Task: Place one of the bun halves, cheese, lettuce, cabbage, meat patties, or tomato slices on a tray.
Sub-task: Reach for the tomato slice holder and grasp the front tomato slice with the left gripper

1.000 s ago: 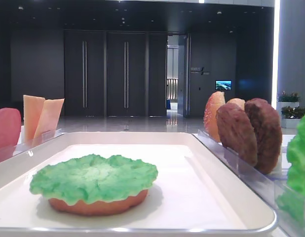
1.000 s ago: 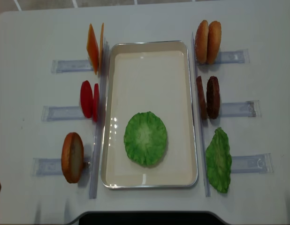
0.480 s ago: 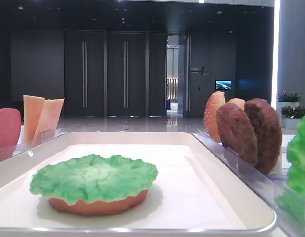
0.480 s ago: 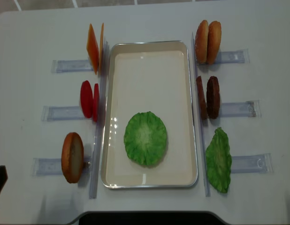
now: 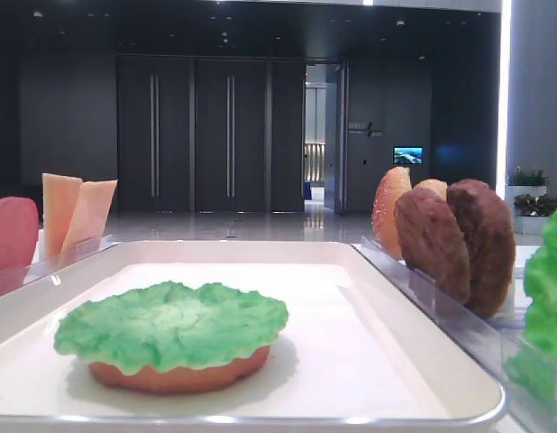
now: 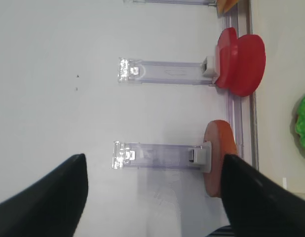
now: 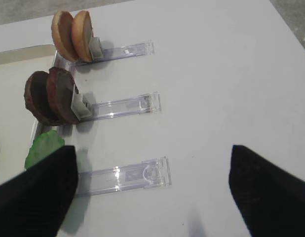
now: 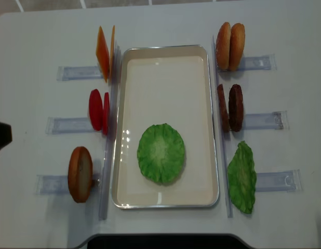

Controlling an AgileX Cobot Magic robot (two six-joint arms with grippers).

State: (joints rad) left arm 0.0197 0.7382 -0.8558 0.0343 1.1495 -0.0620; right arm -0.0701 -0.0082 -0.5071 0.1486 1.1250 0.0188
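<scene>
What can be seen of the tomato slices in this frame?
The tomato slices are two smooth, glossy red discs that look like plastic. They stand on edge, side by side, at the end of a clear plastic holder left of the tray, between the cheese and a lone bun half. The left wrist view shows a small grey clip against them. No pincer touches them.

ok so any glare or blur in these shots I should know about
Overhead view: small ceiling-light reflections on the tray floor and rim. Low front view: bright highlights along the tray's near rim, dark background. Both wrist views: the gripper fingers are blurred black shapes.
</scene>
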